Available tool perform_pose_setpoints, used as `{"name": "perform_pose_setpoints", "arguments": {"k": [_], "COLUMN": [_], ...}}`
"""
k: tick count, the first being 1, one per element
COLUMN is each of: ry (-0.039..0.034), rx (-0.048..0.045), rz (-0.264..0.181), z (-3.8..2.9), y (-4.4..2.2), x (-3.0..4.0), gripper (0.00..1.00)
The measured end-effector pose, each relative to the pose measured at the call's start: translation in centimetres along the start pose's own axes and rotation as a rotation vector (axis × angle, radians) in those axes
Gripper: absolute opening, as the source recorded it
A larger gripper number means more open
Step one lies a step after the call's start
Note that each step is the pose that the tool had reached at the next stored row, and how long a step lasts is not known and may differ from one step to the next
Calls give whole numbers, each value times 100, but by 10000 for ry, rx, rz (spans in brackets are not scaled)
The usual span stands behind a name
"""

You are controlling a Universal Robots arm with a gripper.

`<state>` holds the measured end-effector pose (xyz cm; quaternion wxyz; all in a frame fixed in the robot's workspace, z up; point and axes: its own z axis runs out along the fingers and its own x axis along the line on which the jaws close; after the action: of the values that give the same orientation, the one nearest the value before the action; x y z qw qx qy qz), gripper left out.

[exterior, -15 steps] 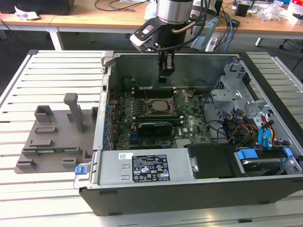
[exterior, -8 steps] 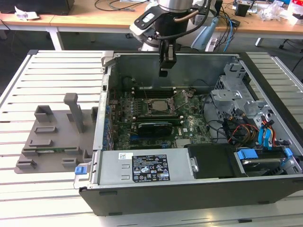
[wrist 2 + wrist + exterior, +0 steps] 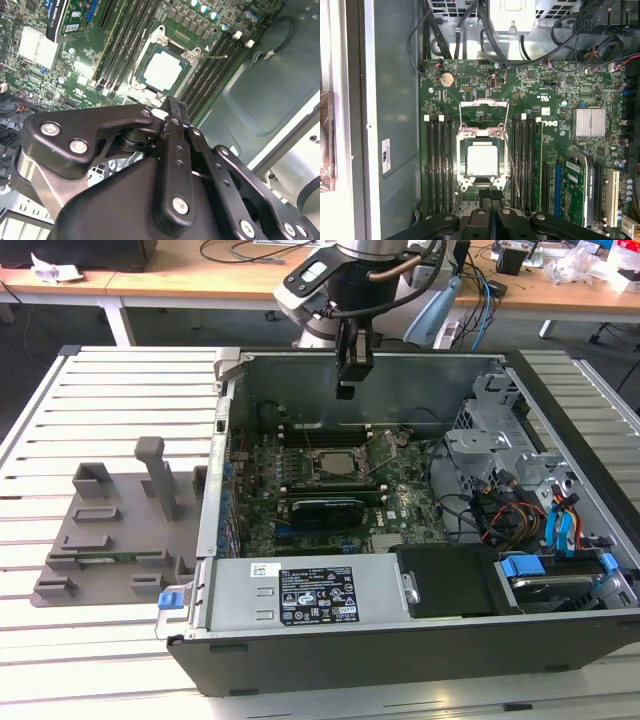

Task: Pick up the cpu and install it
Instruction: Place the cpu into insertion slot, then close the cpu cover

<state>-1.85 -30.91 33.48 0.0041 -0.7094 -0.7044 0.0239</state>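
A grey fixture plate lies on the slatted surface at the exterior view's left. In the open computer case, the cpu sits in its socket (retaining frame raised), with the hand clenched and empty above.

Matt pale metal cpu; smooth, faintly glossy black end effector.

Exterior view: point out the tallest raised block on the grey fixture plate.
The slim upright post toward the computer case; every other block is lower and broader.
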Motion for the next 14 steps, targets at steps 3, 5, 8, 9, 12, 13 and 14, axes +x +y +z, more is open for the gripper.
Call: {"name": "perform_pose_setpoints", "arguments": {"k": [3, 5, 8, 9, 12, 13, 14], "ry": [1, 1, 1, 1, 3, 2, 1], "rx": [0, 0, 6, 9, 28, 38, 53], "rz": [0, -1, 0, 0, 0, -1, -1], "z": [0, -1, -4, -5, -9, -11, -14], "y": [0, 16, 113, 155, 292, 349, 441], "x": [0, 0, 1, 1, 2, 2, 3], "gripper": [11, 11, 11, 11, 11, 11, 11]}}
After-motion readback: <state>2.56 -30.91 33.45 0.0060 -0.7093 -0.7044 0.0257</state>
